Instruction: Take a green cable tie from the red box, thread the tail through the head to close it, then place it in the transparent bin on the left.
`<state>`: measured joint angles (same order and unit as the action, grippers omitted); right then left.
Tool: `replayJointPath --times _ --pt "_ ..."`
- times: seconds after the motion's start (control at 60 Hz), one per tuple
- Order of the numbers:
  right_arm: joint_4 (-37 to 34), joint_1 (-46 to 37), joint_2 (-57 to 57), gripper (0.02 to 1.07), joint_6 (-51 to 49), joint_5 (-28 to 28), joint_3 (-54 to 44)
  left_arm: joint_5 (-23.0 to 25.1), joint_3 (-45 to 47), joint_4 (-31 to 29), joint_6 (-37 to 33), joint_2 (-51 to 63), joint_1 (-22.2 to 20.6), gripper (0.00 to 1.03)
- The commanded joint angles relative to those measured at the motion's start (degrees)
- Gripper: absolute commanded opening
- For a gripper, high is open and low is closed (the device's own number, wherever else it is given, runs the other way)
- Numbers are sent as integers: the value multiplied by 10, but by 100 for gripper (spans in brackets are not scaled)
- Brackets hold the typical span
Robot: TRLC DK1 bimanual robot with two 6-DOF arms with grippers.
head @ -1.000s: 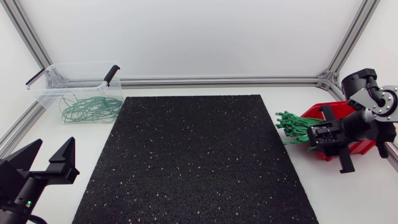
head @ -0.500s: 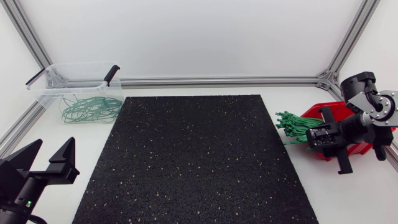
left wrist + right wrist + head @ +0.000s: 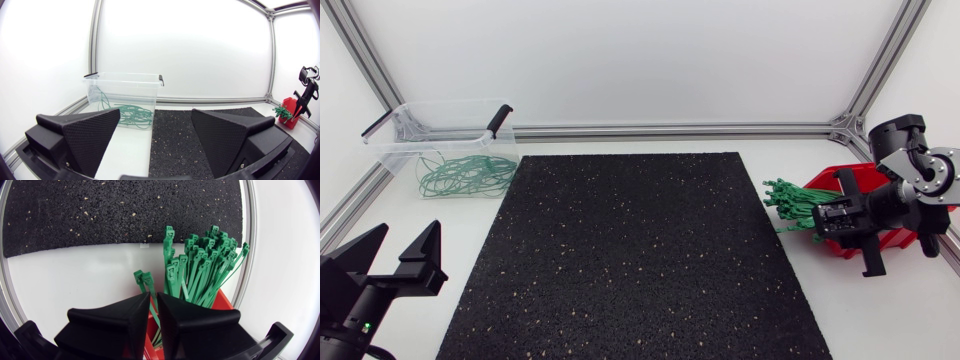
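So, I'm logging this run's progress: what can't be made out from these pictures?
Red box: head view, the right arm covers most of it, hiding its contents.
Green cable ties: tails run under the right arm's end, head and right wrist views.
Looped ties in the transparent bin: tangled, too small to count, head and left wrist views.
Left arm: cut off by the head view's lower edge.

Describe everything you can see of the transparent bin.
The bin is a clear plastic rectangular tub with no lid on. It stands upright on the white table at its far left corner, close by the far left corner of the black mat. A black handle sits at each end of its rim. On its floor lies a loose heap of closed green ties. Nothing else touches it.
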<state>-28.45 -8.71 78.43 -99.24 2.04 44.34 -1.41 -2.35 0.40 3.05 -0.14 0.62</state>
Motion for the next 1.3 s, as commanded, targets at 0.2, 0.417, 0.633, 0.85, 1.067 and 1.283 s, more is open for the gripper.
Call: replayJointPath --times 0.2,0.417,0.633,0.85,1.067,1.283 --pt "23 -1 -5 8 0 8 -29 -4 22 -14 12 -5 -1 99" --pt "24 -1 -23 8 -2 8 -35 -4 22 -14 12 -5 0 99" --pt "18 -1 -50 8 0 1 -32 -4 22 -14 12 -5 0 99" --pt "-4 0 -76 8 1 -5 -23 -4 22 -14 12 -5 -1 99" --pt "-13 -1 -65 8 0 -5 -27 -4 22 -15 12 -5 -1 99" --pt "-28 -1 -69 8 -11 8 -58 -4 22 -15 12 -5 0 99"
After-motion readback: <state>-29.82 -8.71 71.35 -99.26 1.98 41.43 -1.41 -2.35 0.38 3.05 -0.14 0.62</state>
